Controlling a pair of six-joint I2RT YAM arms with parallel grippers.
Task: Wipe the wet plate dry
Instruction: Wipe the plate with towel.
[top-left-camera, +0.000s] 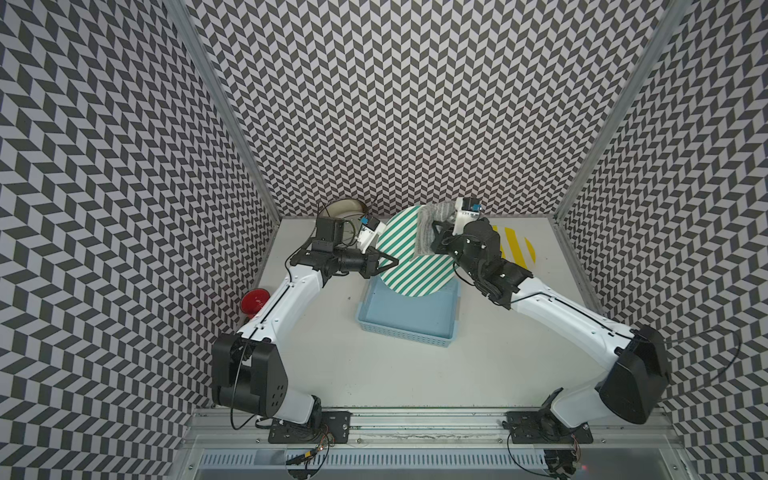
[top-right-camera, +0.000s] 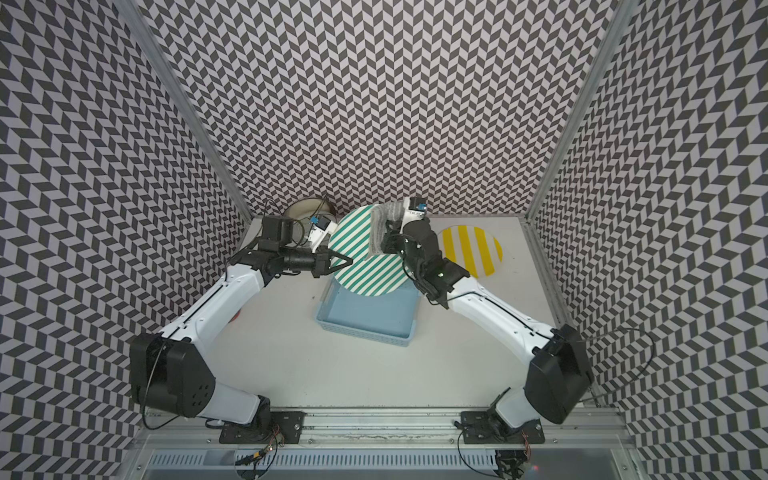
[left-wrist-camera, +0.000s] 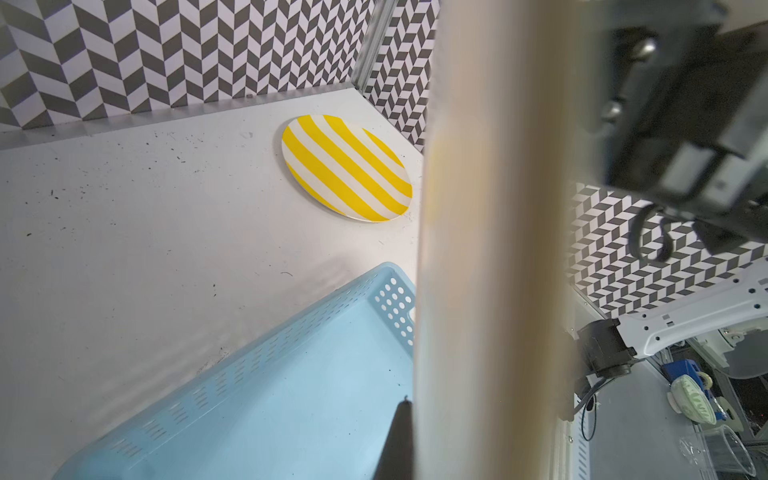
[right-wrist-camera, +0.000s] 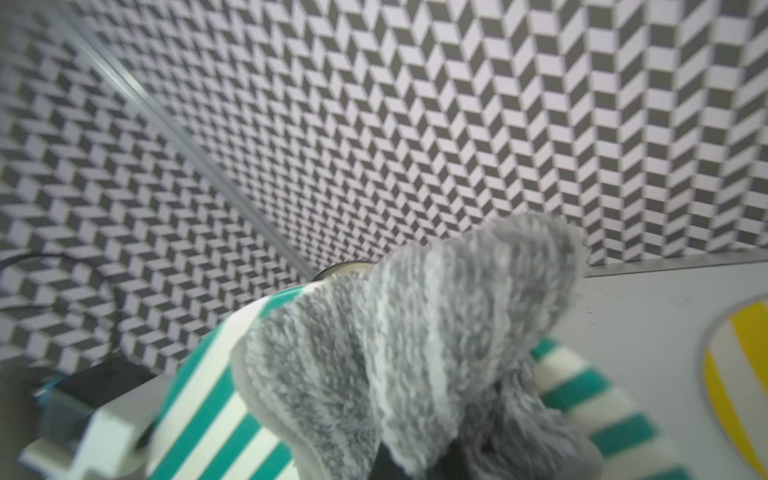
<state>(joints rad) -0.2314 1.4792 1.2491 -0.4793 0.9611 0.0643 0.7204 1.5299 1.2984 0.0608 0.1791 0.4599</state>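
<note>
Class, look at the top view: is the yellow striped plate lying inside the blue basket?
No, the yellow plate lies on the table, apart from the basket.

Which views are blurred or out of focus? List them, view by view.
Left wrist: the green striped plate, right at the lens, is a smeared cream band; yellow striped plate and blue basket are sharp. Right wrist: the grey cloth is soft, the far wall crisper. Both top views: sharp, evenly lit, side walls fanned by the wide lens.
</note>
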